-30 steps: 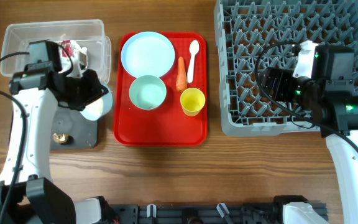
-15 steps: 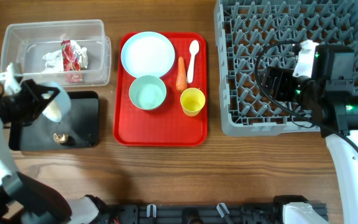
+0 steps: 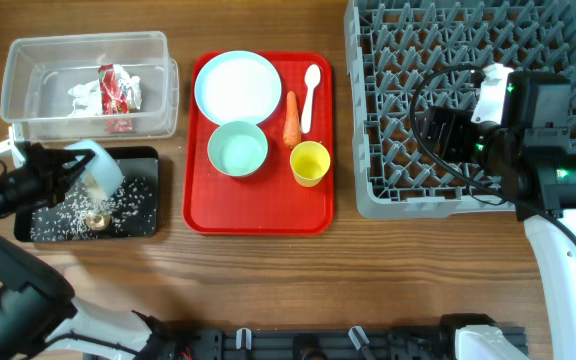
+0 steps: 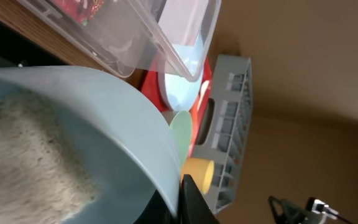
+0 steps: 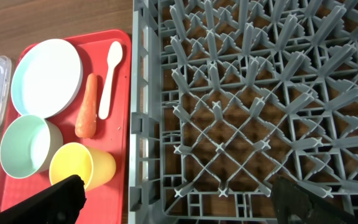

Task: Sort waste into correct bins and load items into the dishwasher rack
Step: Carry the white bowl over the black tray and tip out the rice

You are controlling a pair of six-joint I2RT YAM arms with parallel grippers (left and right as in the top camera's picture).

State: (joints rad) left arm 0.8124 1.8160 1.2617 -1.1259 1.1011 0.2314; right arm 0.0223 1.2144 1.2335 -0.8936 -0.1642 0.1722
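Overhead and wrist views. My left claw (image 3: 56,176) is clamped on the rim of a light blue bowl (image 3: 96,166), which sits tipped at its 3 o'clock, mouth turned down toward the black tray (image 3: 153,232). In the left wrist view one dark finger (image 4: 194,202) shows under the bowl's edge, and a mass of rice lies inside the bowl.

Change from half a second ago: the black tray was then bare of grains. Loose rice (image 3: 63,218) now lies scattered over it from the left end to the right, at 5 o'clock from the claw. The claw and bowl have tipped further. A second ago my arm lay across the corner of the clear tub (image 3: 28,60).

The clear tub lies at 12 to 1 o'clock from the left claw and holds the red wrapper (image 3: 118,88) and the white tissue (image 3: 81,92). The red tray (image 3: 258,215) lies farther out at 3 o'clock, carrying the plate (image 3: 236,83), the second bowl (image 3: 237,148), the yellow cup (image 3: 309,162), the carrot (image 3: 291,118) and the white spoon (image 3: 309,95).

My right claw (image 3: 438,130) hangs over the dishwasher rack (image 3: 388,200) where it was, fingers wide apart and holding nothing. The cup and carrot lie at its 9 o'clock.
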